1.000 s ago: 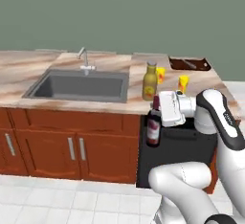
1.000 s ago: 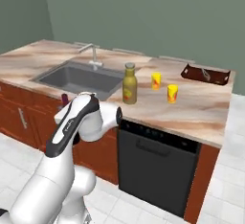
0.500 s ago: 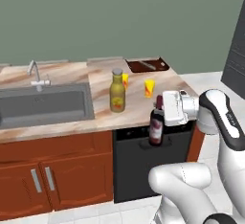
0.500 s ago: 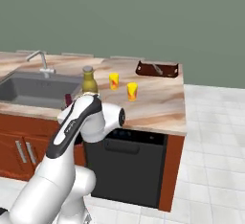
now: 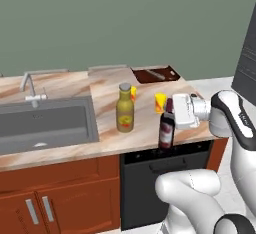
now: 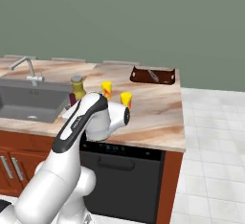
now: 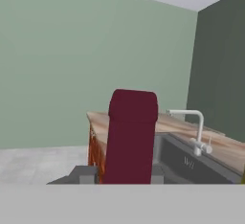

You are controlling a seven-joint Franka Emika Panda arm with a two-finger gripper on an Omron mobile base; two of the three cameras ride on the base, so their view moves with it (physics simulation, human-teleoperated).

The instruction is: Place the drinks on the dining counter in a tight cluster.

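The wine bottle (image 5: 166,130) hangs upright in the claw (image 5: 170,113), which is clamped on its neck, at the front edge of the bench (image 5: 107,140) above the dishwasher (image 5: 165,183). The yellow bottle (image 5: 125,109) stands on the bench just right of the sink (image 5: 45,123), two yellow cups (image 6: 126,99) behind it.

Premises were a kitchen; sink (image 5: 42,123) with tap (image 5: 31,85) in marbled counter (image 5: 107,90); dishwasher (image 5: 165,183) below.
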